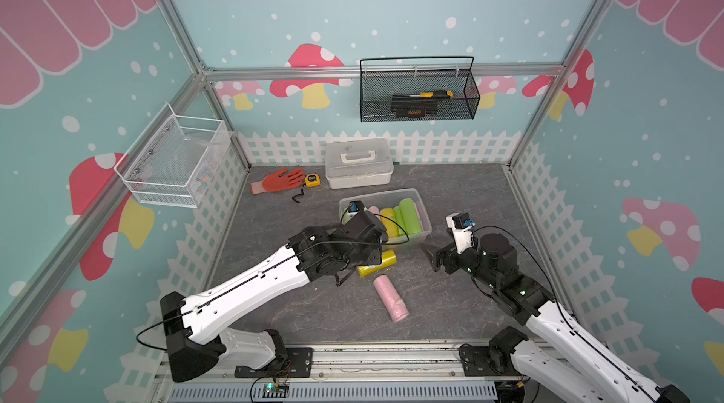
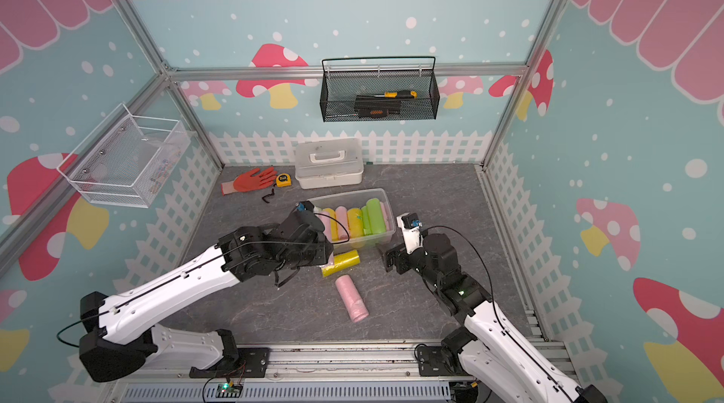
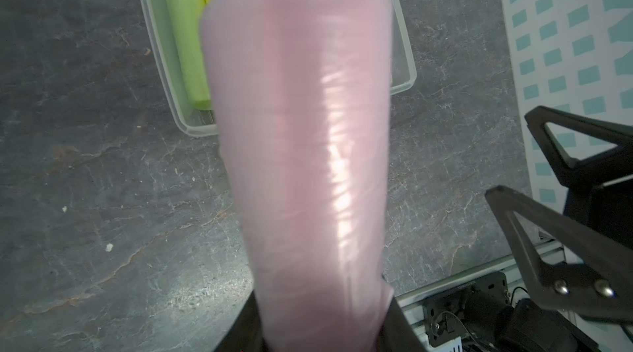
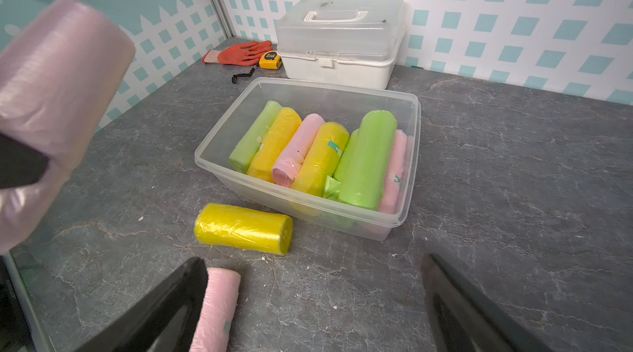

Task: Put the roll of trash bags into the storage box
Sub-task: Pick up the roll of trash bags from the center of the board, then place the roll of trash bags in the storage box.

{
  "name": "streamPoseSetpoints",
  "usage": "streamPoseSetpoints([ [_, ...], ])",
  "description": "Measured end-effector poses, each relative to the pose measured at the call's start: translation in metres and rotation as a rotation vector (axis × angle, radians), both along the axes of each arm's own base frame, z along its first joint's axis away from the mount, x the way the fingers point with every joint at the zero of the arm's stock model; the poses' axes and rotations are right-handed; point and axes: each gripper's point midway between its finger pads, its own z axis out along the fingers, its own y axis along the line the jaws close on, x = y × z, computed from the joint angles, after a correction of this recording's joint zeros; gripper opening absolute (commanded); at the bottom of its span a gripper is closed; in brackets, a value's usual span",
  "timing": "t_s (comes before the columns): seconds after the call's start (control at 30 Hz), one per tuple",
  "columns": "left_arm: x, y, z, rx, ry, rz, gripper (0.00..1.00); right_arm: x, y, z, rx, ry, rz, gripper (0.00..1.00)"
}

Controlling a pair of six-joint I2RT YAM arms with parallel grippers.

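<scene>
**A pink roll of trash bags is gripped in the left pincer, beside the clear storage box.**

At left, one end of the roll is pinched between the left pincer's jaws. The roll is held raised above the grey counter, near the box but outside it. A yellow roll and a second pink roll are seen lying on the counter in front of the box. Green, yellow and pink rolls are packed side by side in the box. At right, the right pincer is held spread wide and empty near the box.
</scene>
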Motion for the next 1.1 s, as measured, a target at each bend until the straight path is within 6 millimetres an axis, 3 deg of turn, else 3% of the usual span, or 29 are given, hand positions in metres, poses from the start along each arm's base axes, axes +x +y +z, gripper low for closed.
streamPoseSetpoints([
  [0.13, 0.042, -0.003, -0.009, 0.049, 0.036, 0.026, 0.0, 0.001, -0.002, -0.002, -0.008, 0.005, -0.011, 0.99],
  [0.23, 0.071, -0.003, -0.027, 0.066, 0.096, 0.049, 0.0, 0.001, -0.005, -0.002, -0.017, 0.008, -0.03, 0.99],
  [0.47, 0.113, 0.01, -0.071, 0.105, 0.217, 0.093, 0.0, 0.0, -0.019, 0.01, -0.007, -0.029, -0.094, 0.99],
  [0.7, 0.125, 0.011, -0.09, 0.131, 0.253, 0.082, 0.0, -0.001, -0.029, 0.021, 0.01, -0.062, -0.14, 0.99],
  [0.97, 0.131, 0.02, -0.144, 0.209, 0.357, 0.085, 0.0, 0.0, -0.032, 0.02, 0.007, -0.059, -0.161, 0.99],
  [1.1, 0.131, 0.022, -0.149, 0.216, 0.359, 0.078, 0.0, 0.0, -0.032, 0.02, 0.006, -0.06, -0.164, 0.99],
])
